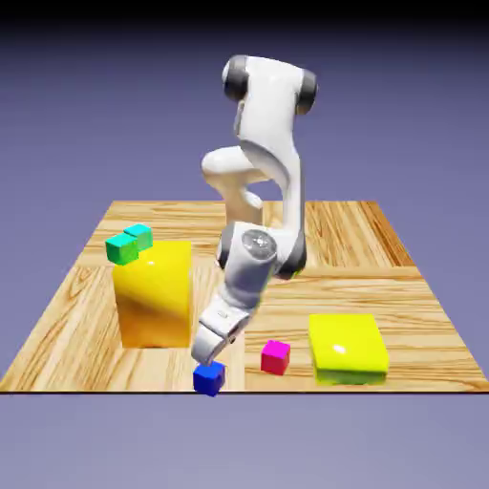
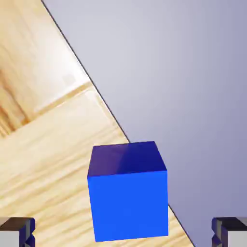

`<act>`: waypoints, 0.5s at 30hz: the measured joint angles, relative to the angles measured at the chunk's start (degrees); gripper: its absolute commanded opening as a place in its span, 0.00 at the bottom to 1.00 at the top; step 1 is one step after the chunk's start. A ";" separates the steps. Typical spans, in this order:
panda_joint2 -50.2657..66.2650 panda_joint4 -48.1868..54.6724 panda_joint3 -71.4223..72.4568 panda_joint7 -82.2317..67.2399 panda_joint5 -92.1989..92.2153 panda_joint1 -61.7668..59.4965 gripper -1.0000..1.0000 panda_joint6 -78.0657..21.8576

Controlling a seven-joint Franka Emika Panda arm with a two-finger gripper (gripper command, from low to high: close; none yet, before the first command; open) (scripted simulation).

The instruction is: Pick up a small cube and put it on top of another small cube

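Note:
The small glossy dark-blue cube (image 1: 208, 378) sits on the wooden table right at its front edge. In the hand view the dark-blue cube (image 2: 128, 193) fills the lower middle, with the table's edge running diagonally behind it. My gripper (image 1: 206, 357) hangs just above the cube, open. Its grey fingertips (image 2: 17, 230) show at the two bottom corners of the hand view, far apart and clear of the cube's sides. A magenta cube (image 1: 275, 356) lies a short way toward the exterior view's right.
A tall yellow block (image 1: 153, 296) stands at the exterior view's left with a green cube (image 1: 121, 249) and a teal cube (image 1: 140, 234) on top. A flat yellow block (image 1: 348, 349) lies at the right. The table's front edge (image 1: 115, 390) is right beside the blue cube.

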 measured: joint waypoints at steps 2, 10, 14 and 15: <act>2.07 0.03 0.79 -0.26 0.63 -1.05 0.50 2.08; 1.84 0.03 0.70 -0.28 0.62 -0.93 0.00 1.79; -6.47 -4.37 6.44 3.87 -5.93 -0.31 0.00 -1.56; -8.54 -5.78 8.51 5.14 -7.86 -0.40 0.00 -2.04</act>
